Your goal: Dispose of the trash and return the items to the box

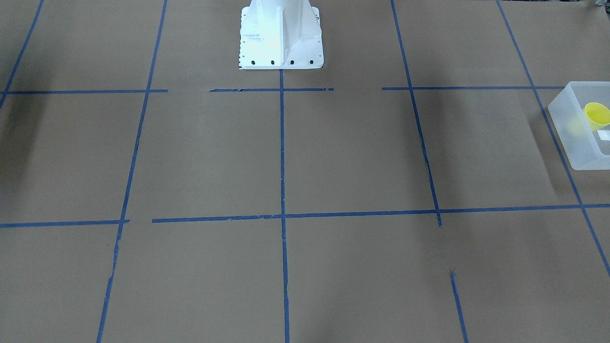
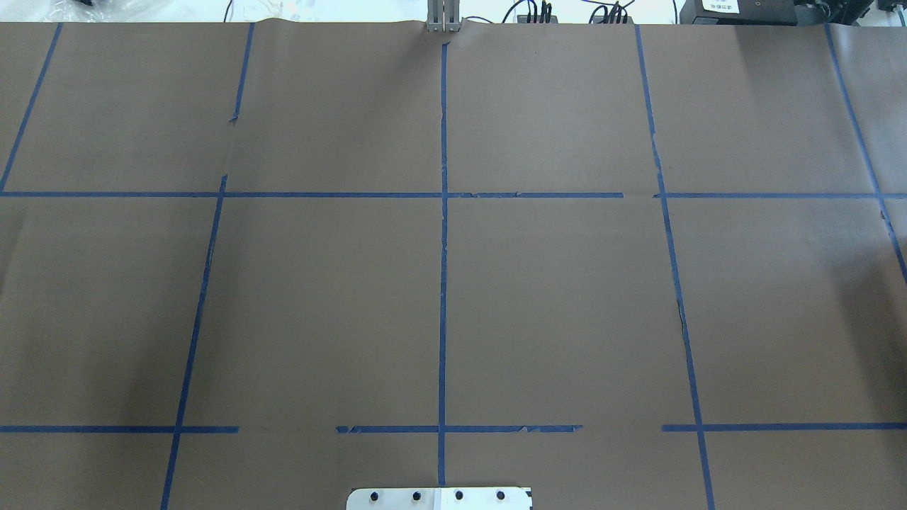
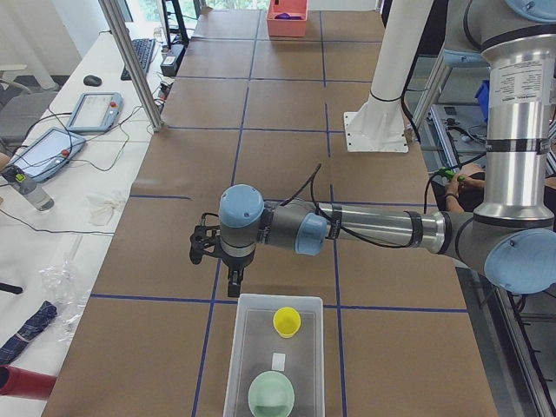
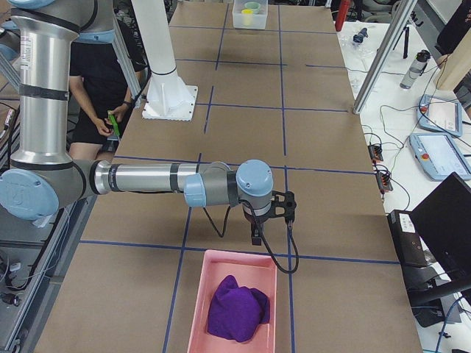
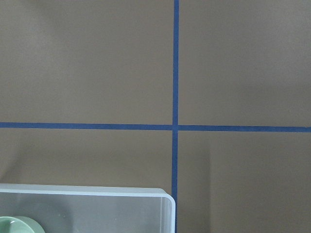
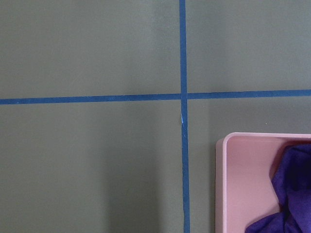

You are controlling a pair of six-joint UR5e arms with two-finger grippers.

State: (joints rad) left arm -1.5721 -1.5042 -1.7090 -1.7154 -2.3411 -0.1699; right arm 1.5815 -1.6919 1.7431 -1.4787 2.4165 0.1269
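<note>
Black and slim, my left claw (image 3: 233,283) hangs pointing down over the brown table (image 3: 278,156); I cannot tell how wide it is. Just beyond it, toward the table's left end, sits the frosted box (image 3: 240,347), its long axis running on along the table. The yellow cup (image 3: 287,322) already lies inside at the end nearest me, mouth roughly up, with a green bowl (image 3: 271,395) behind. My right claw (image 4: 255,237), equally unreadable, hovers far off by a pink tray (image 4: 193,309).

We see a table (image 2: 319,297) covered in brown paper and gridded with blue tape (image 2: 443,283). On it stand the white robot base (image 1: 281,35), a frosted translucent box (image 1: 574,143) at one end, and a pink bin (image 6: 243,179) at the other.
</note>
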